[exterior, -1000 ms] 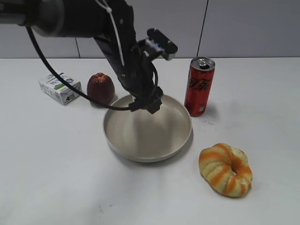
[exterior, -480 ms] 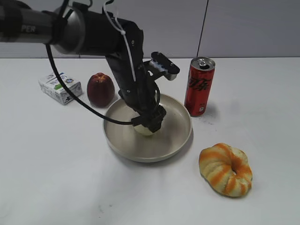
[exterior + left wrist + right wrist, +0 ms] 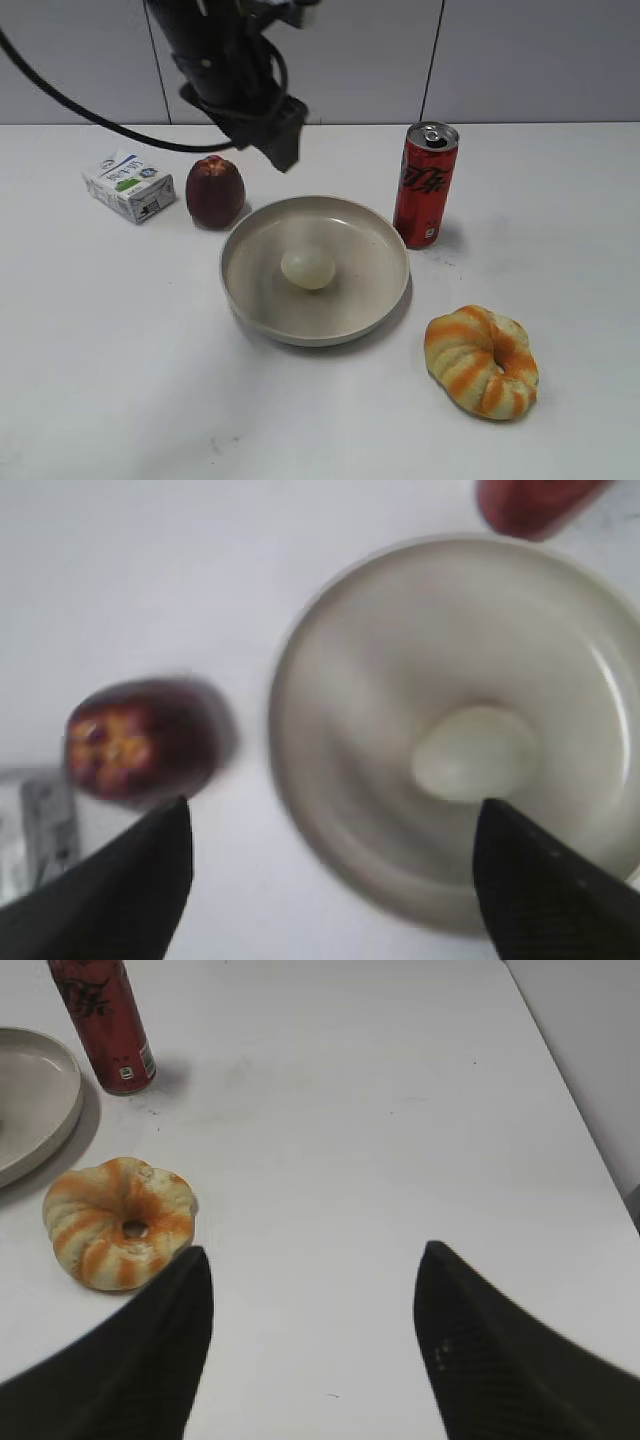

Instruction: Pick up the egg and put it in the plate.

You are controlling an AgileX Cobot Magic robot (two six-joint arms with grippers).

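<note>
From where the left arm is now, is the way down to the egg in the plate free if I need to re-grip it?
Probably yes. The egg lies alone near the middle of the plate, nothing over it. The left gripper hangs open above, egg in view between its fingers. The apple and can stand outside the rim.

Even, bright, diffuse light; soft faint shadows on the white worktop (image 3: 120, 350). Exterior view sharp except for the motion-blurred left arm. Left wrist view motion-blurred throughout: plate (image 3: 330, 630) rim and apple (image 3: 140, 740) above the dark fingers (image 3: 130, 890) smeared. Right wrist view crisp beyond its fingers (image 3: 500, 1360), no glare.
</note>
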